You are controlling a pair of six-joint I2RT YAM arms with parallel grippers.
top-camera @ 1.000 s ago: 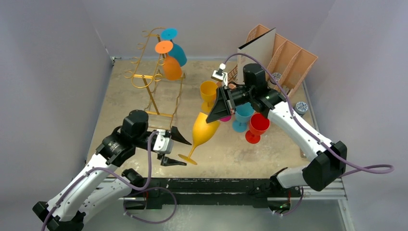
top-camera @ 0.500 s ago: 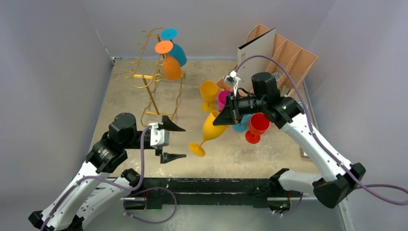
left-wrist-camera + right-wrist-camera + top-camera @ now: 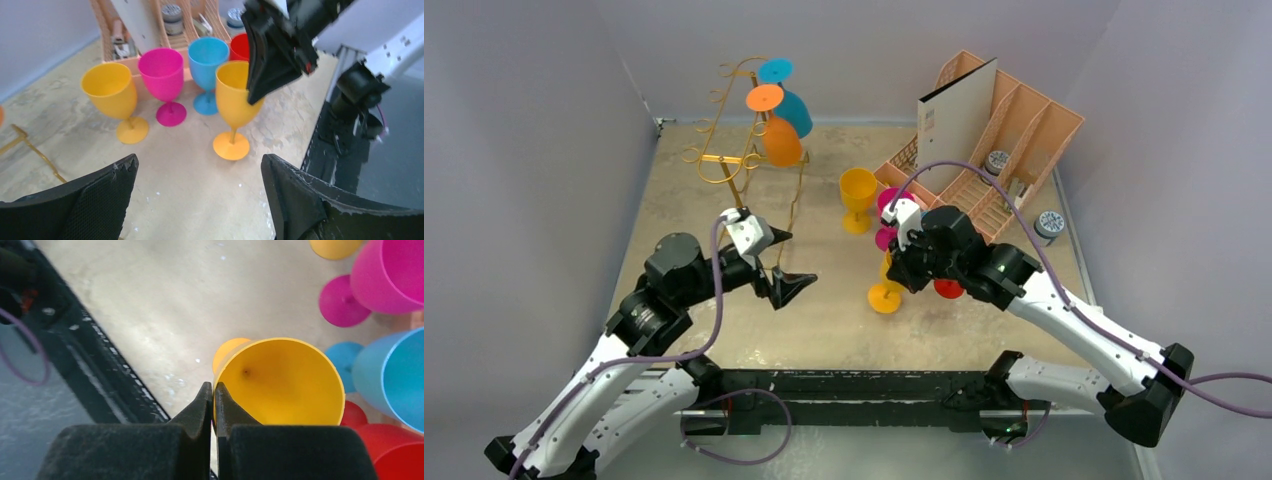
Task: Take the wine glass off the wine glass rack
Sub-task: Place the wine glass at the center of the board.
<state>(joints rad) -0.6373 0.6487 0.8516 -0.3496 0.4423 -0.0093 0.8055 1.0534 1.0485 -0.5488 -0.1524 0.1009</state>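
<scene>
While the left gripper (image 3: pixel 197 167) hangs with fingers spread, the right gripper (image 3: pixel 213 390) pinches the yellow wine glass (image 3: pixel 280 382) by its rim, upright just above the table (image 3: pixel 674 210). Far back, an orange glass (image 3: pixel 781 141) hangs on the wine glass rack (image 3: pixel 734 165)

Here's the amber-yellow wine glass (image 3: pixel 234 97), upright, its round foot just above the table (image 3: pixel 674 200) and its bowl opening upward. It's off the rack and well apart from it, over toward the right side. Its rim is pinched tight between the 2 fingers of the right gripper (image 3: pixel 213 390). The wine glass rack (image 3: pixel 742 205) is tall gold wire with curled hook arms. It stands upright at the back left on its rectangular base. 2 glasses hang from it upside-down, an orange glass (image 3: pixel 781 140) and a blue glass (image 3: pixel 796 112).
</scene>
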